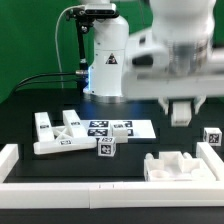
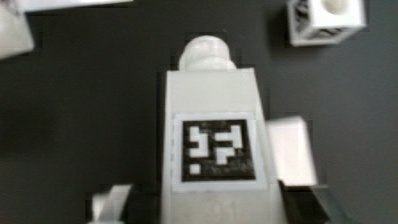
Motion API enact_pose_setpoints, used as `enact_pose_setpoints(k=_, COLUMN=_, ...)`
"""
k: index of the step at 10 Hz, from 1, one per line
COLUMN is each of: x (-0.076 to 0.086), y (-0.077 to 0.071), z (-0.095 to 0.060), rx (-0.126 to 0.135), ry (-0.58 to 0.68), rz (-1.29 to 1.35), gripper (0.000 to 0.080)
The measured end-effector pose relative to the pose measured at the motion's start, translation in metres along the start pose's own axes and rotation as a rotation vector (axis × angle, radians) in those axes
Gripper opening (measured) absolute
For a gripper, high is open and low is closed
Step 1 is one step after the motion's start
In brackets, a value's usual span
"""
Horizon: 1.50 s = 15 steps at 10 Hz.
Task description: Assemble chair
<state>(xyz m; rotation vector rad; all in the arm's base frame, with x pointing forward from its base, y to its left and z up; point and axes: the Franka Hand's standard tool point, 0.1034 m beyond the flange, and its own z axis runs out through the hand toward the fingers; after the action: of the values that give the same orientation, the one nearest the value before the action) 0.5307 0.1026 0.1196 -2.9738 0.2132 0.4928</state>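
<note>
- One gripper (image 1: 182,110) is hanging above the table (image 1: 30,100) on the exterior view's right. Its jaws are standing partly closed and gripping one white bar (image 2: 214,100).
- That bar is carrying one square tag on its upper face and is ending in one rounded peg (image 2: 210,50). It is being held clear of the table.
- Three small cubes are sitting on the table, one of them on the marker board. The first cube (image 1: 107,148) is lying near the middle, just on the near side of the marker board (image 1: 112,127). The second cube (image 1: 212,135) is lying at the far right, beside the border rail (image 1: 80,190).
- One notched panel (image 1: 180,165) is lying flat at the near right, below the gripper and apart from the cubes.
- One cluster of white chair pieces (image 1: 55,135) is resting on the exterior view's left, touching the marker board's left end. How many parts are making it up I cannot tell.
- One robot base (image 1: 108,60) is standing at the far middle, behind the marker board.
</note>
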Motion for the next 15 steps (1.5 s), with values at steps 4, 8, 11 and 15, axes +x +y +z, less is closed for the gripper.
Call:
enact_pose_setpoints(k=4, x=0.014, y=-0.008, z=-0.001, rx=0.015, ry=0.330, rz=-0.029, gripper=0.0284)
enact_pose_setpoints(k=8, x=0.039, y=-0.026, z=-0.016, rx=-0.037, ry=0.629, rz=-0.193, gripper=0.0284)
enact_pose_setpoints(k=11, x=0.038, y=-0.021, z=-0.011, rx=-0.043, ry=0.641, rz=-0.204, gripper=0.0284)
enact_pose_setpoints(k=15, x=0.064, y=-0.011, z=-0.025, rx=-0.078, ry=0.693, rz=-0.277, gripper=0.0284)
